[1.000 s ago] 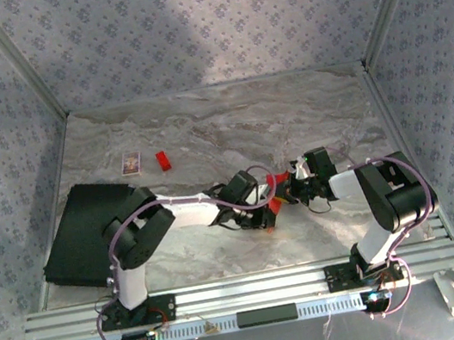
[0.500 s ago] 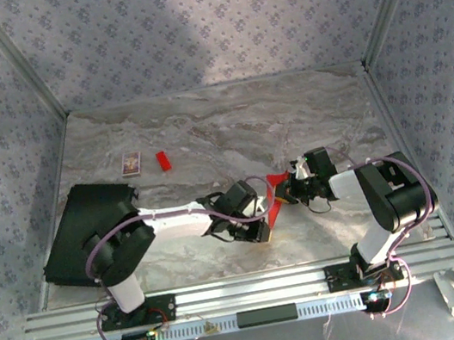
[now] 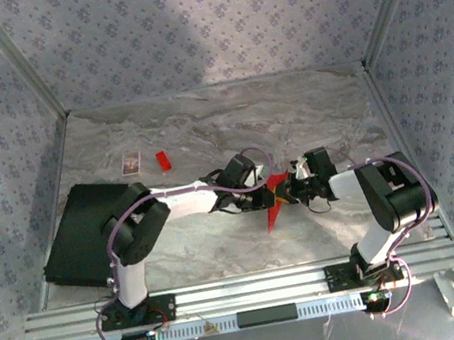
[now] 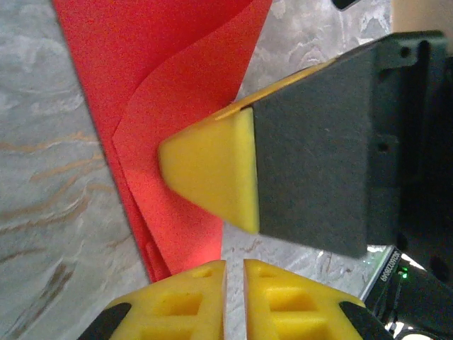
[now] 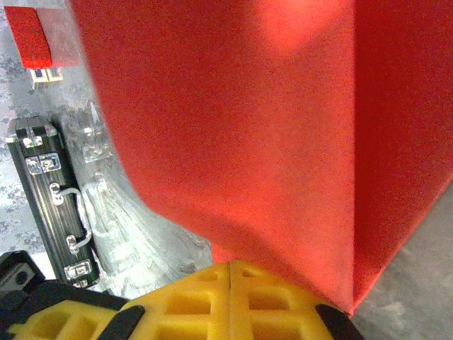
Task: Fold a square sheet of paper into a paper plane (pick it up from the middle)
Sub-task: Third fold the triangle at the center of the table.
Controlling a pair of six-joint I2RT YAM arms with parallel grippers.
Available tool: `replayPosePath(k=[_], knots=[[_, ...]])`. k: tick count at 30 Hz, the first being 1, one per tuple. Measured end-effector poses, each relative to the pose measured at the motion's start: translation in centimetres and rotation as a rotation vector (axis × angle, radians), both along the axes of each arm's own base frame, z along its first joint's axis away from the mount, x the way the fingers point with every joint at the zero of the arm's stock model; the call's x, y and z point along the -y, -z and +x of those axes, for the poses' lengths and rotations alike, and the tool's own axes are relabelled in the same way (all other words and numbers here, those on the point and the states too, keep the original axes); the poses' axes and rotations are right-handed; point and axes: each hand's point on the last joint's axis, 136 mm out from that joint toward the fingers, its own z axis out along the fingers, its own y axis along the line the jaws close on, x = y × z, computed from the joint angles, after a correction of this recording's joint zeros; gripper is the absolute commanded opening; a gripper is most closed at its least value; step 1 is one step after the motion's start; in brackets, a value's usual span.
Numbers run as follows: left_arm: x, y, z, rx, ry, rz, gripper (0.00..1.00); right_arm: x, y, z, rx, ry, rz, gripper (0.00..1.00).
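The square sheet of paper (image 3: 276, 190) is bright red and folded into layers, with a narrow point toward the near side. It is lifted at mid-table. My right gripper (image 3: 294, 190) is shut on its right edge. In the right wrist view the paper (image 5: 248, 106) rises straight out from between the closed yellow fingers of the right gripper (image 5: 230, 263). My left gripper (image 3: 264, 198) sits right beside the paper's left side. In the left wrist view its jaws (image 4: 235, 263) stand almost together with bare marble in the slit. There the paper (image 4: 163, 71) lies past the left finger, with the right gripper's fingertip (image 4: 212, 170) pressed on it.
A black case (image 3: 84, 229) lies at the table's left, also seen in the right wrist view (image 5: 53, 205). A small red block (image 3: 163, 161) and a patterned card (image 3: 131, 162) lie at the back left. Patterned walls enclose the marble table (image 3: 224, 258).
My left gripper has moved from the paper's near tip back up to its left side. The paper's point now hangs free. The right gripper has kept its hold and place.
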Motion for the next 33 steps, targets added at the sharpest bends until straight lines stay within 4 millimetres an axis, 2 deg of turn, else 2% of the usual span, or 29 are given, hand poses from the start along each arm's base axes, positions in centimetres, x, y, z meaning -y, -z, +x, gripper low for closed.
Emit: replayPosePath(k=[8,13,16,22,28,33], knots=[[-0.2,2.5,-0.1,-0.033,-0.001,0.047,0.08,0.0,0.0,0.0,-0.002,0.005,0.004,0.07],[-0.3,2.7,-0.2,-0.015,0.021,0.063,0.03,0.1,-0.2,0.1,-0.004,0.017,0.000,0.09],[-0.4,2.8,-0.6,0.006,0.039,0.058,0.02,0.9,-0.4,-0.1,-0.006,0.042,-0.039,0.10],[-1.8,2.9,-2.5,0.019,0.096,0.049,0.01,2.3,-2.9,0.3,0.082,0.077,-0.090,0.10],[-2.1,2.9,-3.0,0.026,0.131,0.050,0.01,0.3,-3.1,-0.8,0.101,0.003,-0.089,0.08],[-2.2,2.9,-3.1,0.025,0.140,0.055,0.01,-1.0,-2.2,-1.9,0.091,-0.057,-0.111,0.08]])
